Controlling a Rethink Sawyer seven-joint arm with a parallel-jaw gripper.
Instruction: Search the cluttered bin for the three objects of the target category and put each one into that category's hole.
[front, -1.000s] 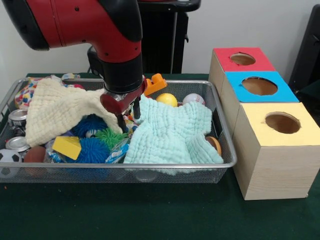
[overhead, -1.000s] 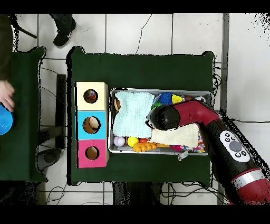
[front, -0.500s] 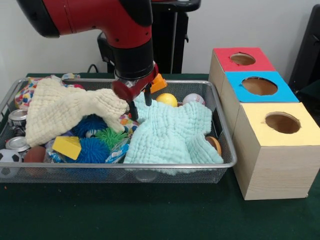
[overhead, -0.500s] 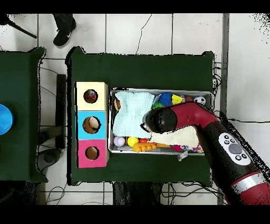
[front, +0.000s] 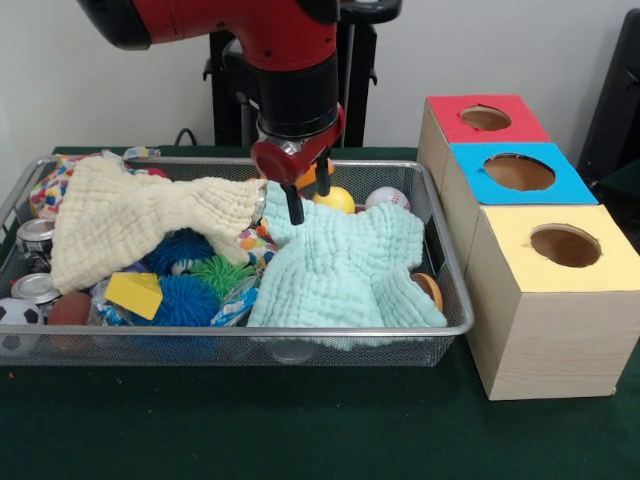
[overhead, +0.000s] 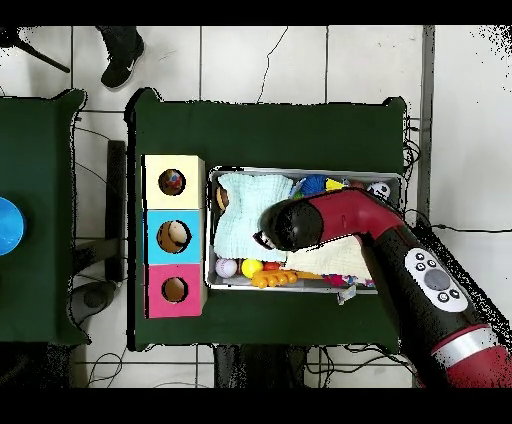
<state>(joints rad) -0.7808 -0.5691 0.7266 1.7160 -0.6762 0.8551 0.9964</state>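
On the dark green table (front: 300, 430) over a white tiled floor (overhead: 300, 60), I see a wire-mesh bin (front: 440, 330) of waffle-weave cloths (front: 340, 270) and spiky balls (front: 185, 300). My gripper (front: 308, 197) hangs open and empty above them. Three wooden cubes (front: 550, 330) with round holes stand alongside.

I can read no text, label, brand or number in either view. The three boxes (front: 520, 190) carry only plain coloured tops, and the arm's (overhead: 425, 285) round buttons are too small for me to read.
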